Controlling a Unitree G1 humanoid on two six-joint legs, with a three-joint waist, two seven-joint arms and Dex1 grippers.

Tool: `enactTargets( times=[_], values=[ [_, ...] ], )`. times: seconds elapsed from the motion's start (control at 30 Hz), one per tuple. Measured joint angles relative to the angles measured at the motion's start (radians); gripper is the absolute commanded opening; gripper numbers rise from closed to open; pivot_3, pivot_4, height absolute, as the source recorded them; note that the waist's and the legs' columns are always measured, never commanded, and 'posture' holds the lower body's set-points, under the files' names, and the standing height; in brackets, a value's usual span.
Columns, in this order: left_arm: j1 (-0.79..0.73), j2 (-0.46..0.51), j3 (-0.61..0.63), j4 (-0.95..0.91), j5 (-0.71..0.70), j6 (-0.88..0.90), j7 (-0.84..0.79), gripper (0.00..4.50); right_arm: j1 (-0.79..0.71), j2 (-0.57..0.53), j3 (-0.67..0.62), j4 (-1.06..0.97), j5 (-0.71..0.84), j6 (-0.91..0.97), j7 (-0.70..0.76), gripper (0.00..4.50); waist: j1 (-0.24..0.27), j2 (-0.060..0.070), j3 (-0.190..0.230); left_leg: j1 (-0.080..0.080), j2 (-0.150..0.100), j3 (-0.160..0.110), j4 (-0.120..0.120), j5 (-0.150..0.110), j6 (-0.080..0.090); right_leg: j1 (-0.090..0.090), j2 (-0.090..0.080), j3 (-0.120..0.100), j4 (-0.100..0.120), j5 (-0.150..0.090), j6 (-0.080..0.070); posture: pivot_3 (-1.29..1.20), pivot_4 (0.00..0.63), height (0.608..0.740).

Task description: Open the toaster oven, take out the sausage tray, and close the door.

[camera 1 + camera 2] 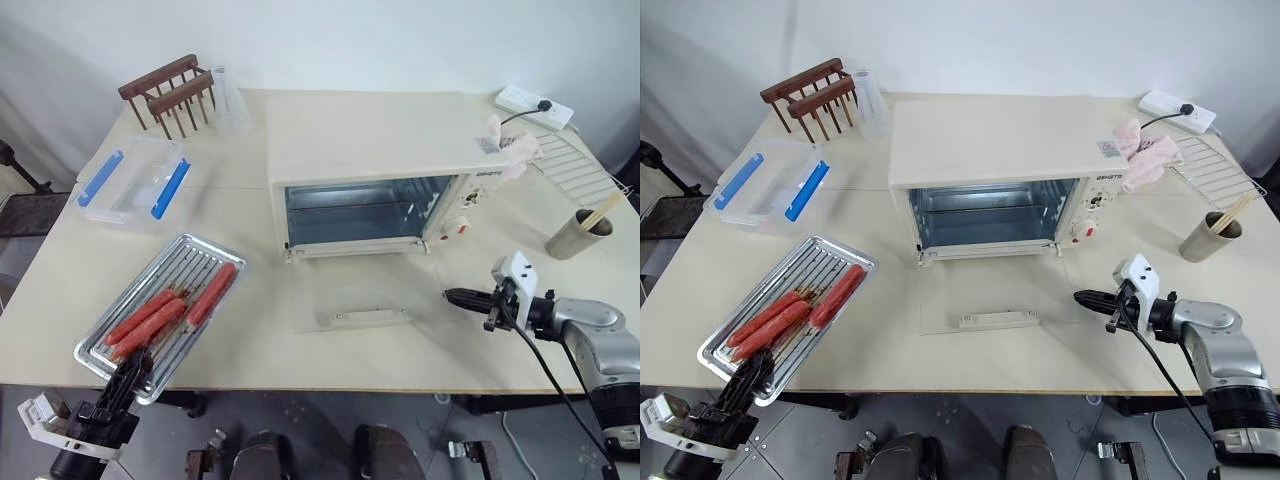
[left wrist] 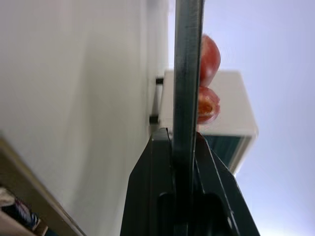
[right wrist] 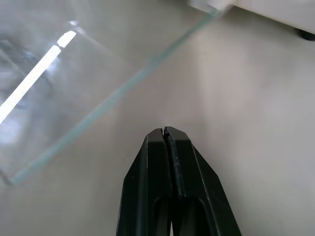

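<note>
Left gripper (image 1: 128,372) clamps the near rim of the sausage tray (image 1: 160,312) at the table's (image 1: 400,350) front-left edge. Right gripper (image 1: 452,296), fingers pressed together and empty, hovers beside the lowered door (image 1: 370,300) of the toaster oven (image 1: 370,150).

Oven: I see the toaster oven (image 1: 990,170) with its door (image 1: 995,295) flat on the table (image 1: 940,350).
Tray: sausage tray (image 1: 788,315) in my left claw (image 1: 752,372).
Right claw (image 1: 1085,297): closed, empty, beside the door.

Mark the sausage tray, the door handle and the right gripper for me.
sausage tray (image 1: 205,247), left eye view, far rim.
door handle (image 1: 369,316), left eye view, bar's middle.
right gripper (image 1: 450,295), left eye view, shut fingertips.
</note>
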Motion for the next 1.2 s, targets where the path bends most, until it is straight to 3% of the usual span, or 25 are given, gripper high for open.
enactTargets(
  times=[0.33, 0.7, 0.83, 0.97, 1.2],
  values=[
    [-0.058, 0.03, 0.0, 0.015, 0.0, 0.021, 0.022, 0.0, 0.05, 0.016, -0.107, -0.186, 0.203, 0.063, 0.112, 0.06, 0.001, 0.001, 0.0, 0.0, 0.0, 0.0, 0.0, -0.001, 0.0, 0.0, 0.0, 0.0, 0.0, 0.0, 0.0, 0.0, 0.15, 0.74],
    [-0.074, 0.124, 0.002, 0.097, -0.001, 0.135, -0.014, 0.0, -0.069, 0.1, -0.235, -0.308, 0.401, 0.215, -0.093, 0.06, 0.0, 0.001, 0.0, 0.0, 0.002, 0.0, -0.001, -0.002, -0.002, -0.002, 0.001, 0.0, 0.0, -0.001, -0.001, 0.0, 0.15, 0.74],
    [-0.037, 0.233, -0.02, 0.117, -0.001, 0.214, -0.063, 0.0, -0.079, 0.105, -0.233, -0.355, 0.402, 0.224, -0.109, 0.06, 0.002, 0.001, 0.0, -0.001, 0.002, 0.0, -0.001, -0.003, -0.002, -0.003, 0.001, 0.0, 0.0, -0.001, -0.002, 0.0, 0.15, 0.74],
    [-0.01, 0.307, -0.08, 0.121, -0.001, 0.255, -0.085, 0.0, -0.008, 0.064, -0.227, -0.418, 0.34, 0.153, -0.064, 0.9, 0.003, 0.001, 0.0, -0.001, 0.0, 0.0, -0.002, -0.005, -0.002, -0.003, 0.0, 0.0, 0.0, -0.001, -0.002, 0.0, 0.15, 0.74],
    [-0.109, 0.395, -0.238, 0.117, -0.001, 0.256, -0.092, 0.0, 0.163, 0.056, -0.253, -0.464, 0.264, -0.009, -0.018, 3.29, 0.006, 0.001, 0.0, -0.001, 0.0, 0.0, -0.002, -0.004, -0.002, -0.002, 0.001, 0.0, 0.0, -0.001, -0.002, 0.0, 0.15, 0.74]
  ],
)
